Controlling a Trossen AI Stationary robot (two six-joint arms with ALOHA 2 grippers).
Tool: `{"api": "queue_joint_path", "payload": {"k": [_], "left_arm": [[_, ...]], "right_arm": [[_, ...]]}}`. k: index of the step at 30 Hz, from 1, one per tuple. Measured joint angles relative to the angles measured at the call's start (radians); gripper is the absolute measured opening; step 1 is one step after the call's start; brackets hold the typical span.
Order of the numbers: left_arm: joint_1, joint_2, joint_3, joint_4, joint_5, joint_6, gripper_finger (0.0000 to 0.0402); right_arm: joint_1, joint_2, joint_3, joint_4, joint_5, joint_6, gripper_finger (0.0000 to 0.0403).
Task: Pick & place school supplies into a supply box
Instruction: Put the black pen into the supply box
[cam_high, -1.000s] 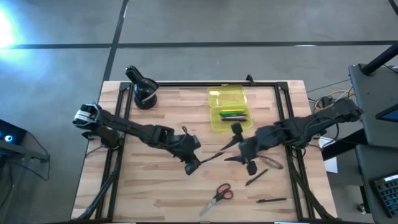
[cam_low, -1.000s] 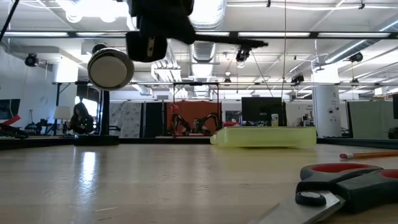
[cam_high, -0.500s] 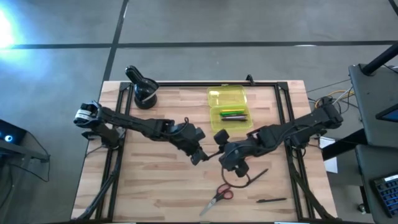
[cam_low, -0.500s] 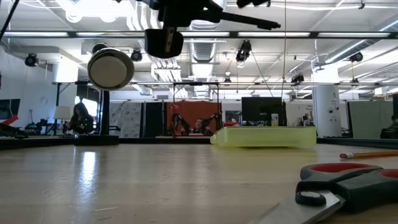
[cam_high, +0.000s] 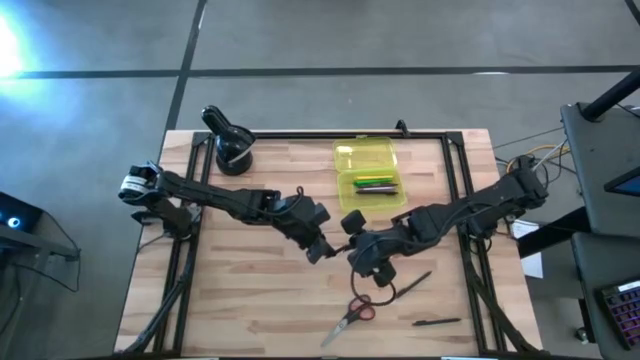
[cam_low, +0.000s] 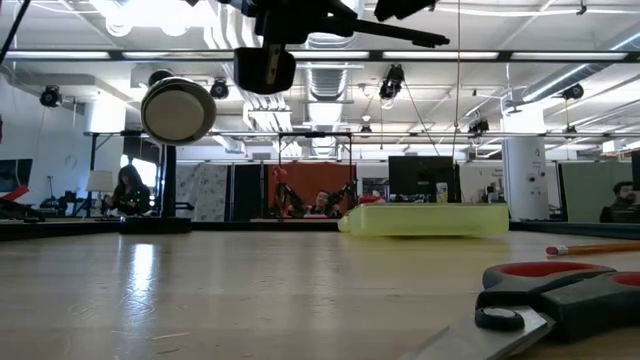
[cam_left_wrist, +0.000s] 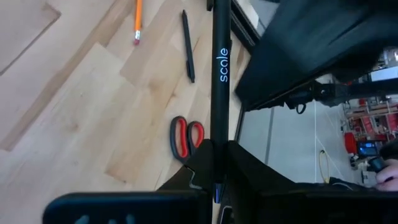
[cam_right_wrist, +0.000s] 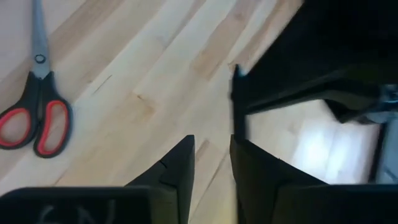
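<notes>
My left gripper (cam_high: 322, 247) (cam_left_wrist: 216, 155) is shut on a black pen (cam_left_wrist: 221, 74) (cam_low: 395, 36) and holds it above the middle of the table. My right gripper (cam_high: 352, 250) (cam_right_wrist: 211, 155) stands open right at the pen's free end (cam_right_wrist: 236, 93), which lies against one finger's inner side. The yellow-green supply box (cam_high: 367, 185) (cam_low: 425, 220) sits at the far middle with its lid (cam_high: 364, 156) folded back and several pens inside. Red-handled scissors (cam_high: 352, 312) (cam_right_wrist: 34, 118) lie flat near the front edge. My left gripper pinches the pen near one end (cam_left_wrist: 216, 163) between its two fingers, coming from the table's left. The pen runs on forward along the fingers, toward the table's right. It is lifted clear of the table and nearly level. My right gripper: whether a finger touches the pen's free end, I cannot tell.
Two black pens (cam_high: 412, 283) (cam_high: 437, 322) lie at the front right, and an orange pencil (cam_left_wrist: 137, 22) (cam_low: 590, 248) lies beyond them. A black round stand (cam_high: 230, 145) is at the far left. A dark frame (cam_high: 330, 135) runs along the table's edges.
My right gripper has swung toward the table's left and down, tipping steeper, until it meets the pen's free end. My left gripper has carried the pen a little toward the right and far side, then stayed still.
</notes>
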Motion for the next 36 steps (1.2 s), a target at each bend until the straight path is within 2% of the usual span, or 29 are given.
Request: {"api": "queue_joint_path", "payload": {"k": [5,17,23,36], "left_arm": [[0.0,0.0,0.0,-0.007,0.006,0.005,0.0008],[-0.001,0.0,-0.001,-0.002,0.007,0.002,0.0007],[-0.001,0.0,-0.001,-0.001,0.006,0.002,0.0007],[0.0,-0.001,-0.002,0.062,0.022,-0.016,0.0007]], "right_arm": [[-0.006,-0.027,0.0,0.008,0.052,-0.002,0.0086],[-0.012,-0.027,-0.005,-0.002,0.049,-0.028,0.0084],[-0.012,-0.027,-0.006,-0.005,-0.011,-0.031,0.0084],[-0.023,-0.026,-0.05,-0.01,-0.003,-0.029,0.0078]]}}
